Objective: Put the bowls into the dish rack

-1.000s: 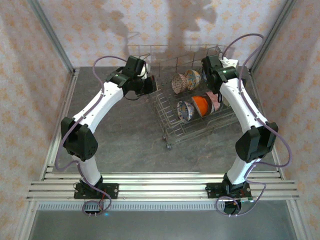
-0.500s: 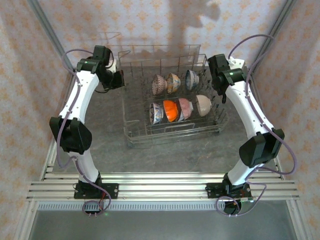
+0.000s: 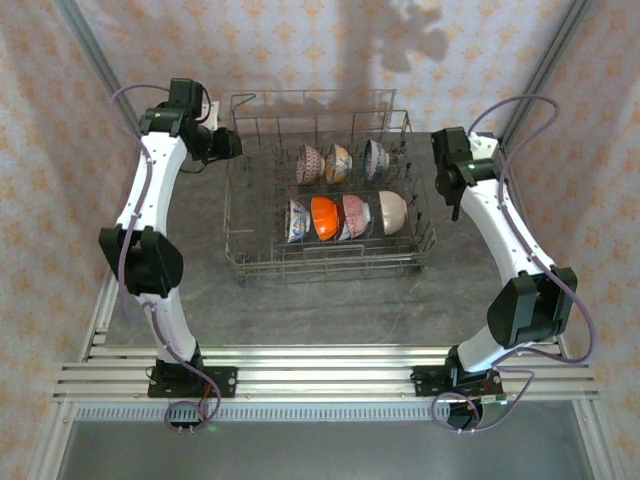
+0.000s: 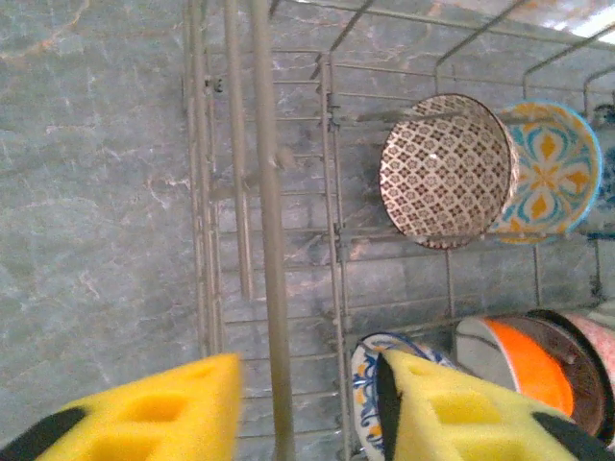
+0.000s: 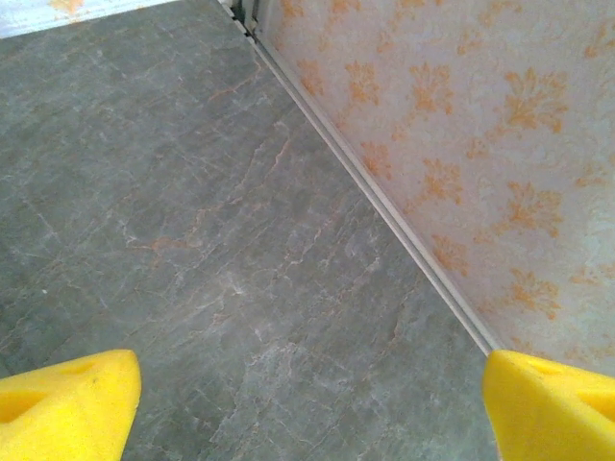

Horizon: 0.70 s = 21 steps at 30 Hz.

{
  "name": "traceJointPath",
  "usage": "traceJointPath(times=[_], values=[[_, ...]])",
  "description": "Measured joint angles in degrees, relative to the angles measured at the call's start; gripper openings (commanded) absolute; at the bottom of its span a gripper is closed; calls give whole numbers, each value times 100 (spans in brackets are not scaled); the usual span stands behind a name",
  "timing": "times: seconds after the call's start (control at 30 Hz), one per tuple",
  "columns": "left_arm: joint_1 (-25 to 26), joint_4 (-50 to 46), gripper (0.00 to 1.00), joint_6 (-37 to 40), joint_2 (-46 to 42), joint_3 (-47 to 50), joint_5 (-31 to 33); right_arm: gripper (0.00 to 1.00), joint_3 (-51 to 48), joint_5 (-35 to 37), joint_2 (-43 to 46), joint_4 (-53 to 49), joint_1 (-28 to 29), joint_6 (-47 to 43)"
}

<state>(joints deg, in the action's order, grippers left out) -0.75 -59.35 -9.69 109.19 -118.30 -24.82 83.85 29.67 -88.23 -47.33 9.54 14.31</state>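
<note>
Bowls (image 3: 392, 211), seven in all, on edge between the tines of the dish rack (image 3: 330, 268): three in the back row, four in the front, with the orange bowl (image 3: 325, 217) second from the left in front. Dish rack flat on the grey table (image 3: 300, 310), about mid-table and now square to the table's edges. A second ago skewed at an angle and further to the right; half a second ago nearly straight. Bowls carried along with it, still on edge in their rows.

Left gripper (image 4: 307, 423) at the rack's left wall, toward the far end. Jaws partly parted, with one yellow finger (image 4: 144, 413) outside the side rail (image 4: 274, 288) and the other inside. Rail in the gap, nearer the outer finger, not pinched. Nothing gripped. Left arm swung out to the left along with the rack over the last second.

Beyond the fingers in the left wrist view: a brown-patterned bowl (image 4: 447, 171), overlapping a teal-and-orange patterned bowl (image 4: 553, 168) just behind it. Nearer the camera, a blue-patterned bowl (image 4: 370, 379), then the orange one, then a pinkish bowl (image 4: 588, 351) at the frame's edge.

Right gripper (image 5: 307, 413) to the right of the rack and apart from it. A second ago up against the rack's far right corner, drawn clear since. Jaws spread wide and empty, over bare table, with the patterned wall (image 5: 461, 144) close by.
</note>
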Motion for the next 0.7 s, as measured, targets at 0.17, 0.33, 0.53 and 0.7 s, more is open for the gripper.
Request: traceJointPath(times=[0.17,0.33,0.53,0.7], values=[[-15,1161,98,-70,-1565,1606,463,100,-868,-354,341,787,-555,-61],[-103,2411,99,-83,-3171,3209,1364,100,-1952,-476,678,1827,-953,-153],[-525,3394,99,-225,-4089,5152,2354,100,-3530,-717,719,3429,-957,-466],[-680,4022,99,-404,-4557,6896,2983,100,-4441,-1062,654,4627,-955,-581]])
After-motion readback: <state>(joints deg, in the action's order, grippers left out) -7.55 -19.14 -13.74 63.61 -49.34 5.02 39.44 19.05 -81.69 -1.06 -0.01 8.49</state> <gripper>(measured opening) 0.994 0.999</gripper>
